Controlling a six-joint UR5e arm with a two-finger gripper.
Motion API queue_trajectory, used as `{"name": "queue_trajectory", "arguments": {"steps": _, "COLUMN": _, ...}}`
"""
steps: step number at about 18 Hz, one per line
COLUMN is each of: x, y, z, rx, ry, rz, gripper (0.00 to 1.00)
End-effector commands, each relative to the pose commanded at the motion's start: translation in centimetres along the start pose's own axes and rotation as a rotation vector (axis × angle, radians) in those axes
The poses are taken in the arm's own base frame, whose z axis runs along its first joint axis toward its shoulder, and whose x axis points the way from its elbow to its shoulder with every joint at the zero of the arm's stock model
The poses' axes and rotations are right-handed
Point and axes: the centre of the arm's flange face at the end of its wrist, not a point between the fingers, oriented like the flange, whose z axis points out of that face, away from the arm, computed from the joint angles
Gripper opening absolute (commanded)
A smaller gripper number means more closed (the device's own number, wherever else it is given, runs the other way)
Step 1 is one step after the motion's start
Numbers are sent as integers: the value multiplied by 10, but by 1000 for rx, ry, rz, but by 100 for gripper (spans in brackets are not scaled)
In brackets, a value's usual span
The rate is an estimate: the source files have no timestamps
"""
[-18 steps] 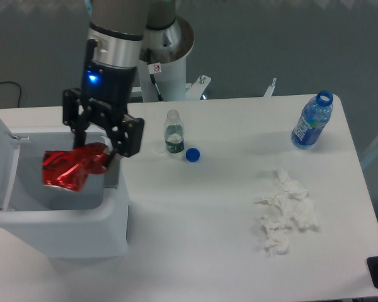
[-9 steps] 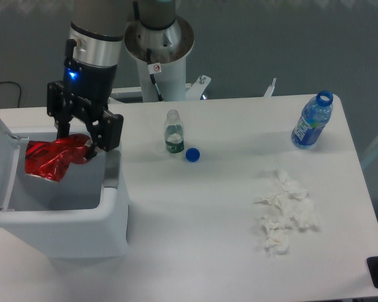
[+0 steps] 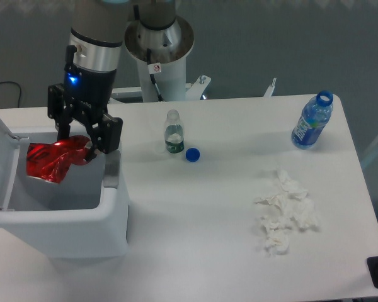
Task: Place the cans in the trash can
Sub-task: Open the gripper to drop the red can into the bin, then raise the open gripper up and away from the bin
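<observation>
A dented, shiny red can (image 3: 49, 160) hangs over the open mouth of the white trash can (image 3: 63, 220) at the left edge of the table. My gripper (image 3: 79, 150) is shut on the can's right end, holding it above the bin's grey inside. The bin's lid (image 3: 0, 151) stands open on the left.
A small clear bottle (image 3: 172, 132) stands near the table's middle with a blue cap (image 3: 192, 154) beside it. A blue-labelled bottle (image 3: 312, 121) stands at the back right. Crumpled white tissues (image 3: 285, 214) lie at the right front. The arm's white base (image 3: 164, 56) rises behind the table.
The gripper carried the red can a little further left over the bin's opening. Over the last half second it has barely moved.
</observation>
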Motion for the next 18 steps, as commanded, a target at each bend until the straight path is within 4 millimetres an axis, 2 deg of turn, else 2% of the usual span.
{"name": "queue_trajectory", "arguments": {"steps": 1, "x": 0, "y": 0, "z": 1, "rx": 0, "ry": 1, "rz": 1, "gripper": 79}}
{"name": "queue_trajectory", "arguments": {"steps": 2, "x": 0, "y": 0, "z": 1, "rx": 1, "ry": 0, "rz": 3, "gripper": 87}}
{"name": "queue_trajectory", "arguments": {"steps": 5, "x": 0, "y": -2, "z": -1, "rx": 5, "ry": -4, "rz": 16, "gripper": 97}}
{"name": "queue_trajectory", "arguments": {"steps": 10, "x": 0, "y": -3, "z": -9, "rx": 13, "ry": -14, "rz": 16, "gripper": 99}}
{"name": "queue_trajectory", "arguments": {"steps": 12, "x": -9, "y": -1, "z": -14, "rx": 18, "ry": -30, "rz": 5, "gripper": 100}}
{"name": "queue_trajectory", "arguments": {"steps": 14, "x": -38, "y": 13, "z": -28, "rx": 21, "ry": -71, "rz": -39, "gripper": 100}}
{"name": "queue_trajectory", "arguments": {"steps": 18, "x": -89, "y": 50, "z": -38, "rx": 8, "ry": -123, "rz": -87, "gripper": 100}}
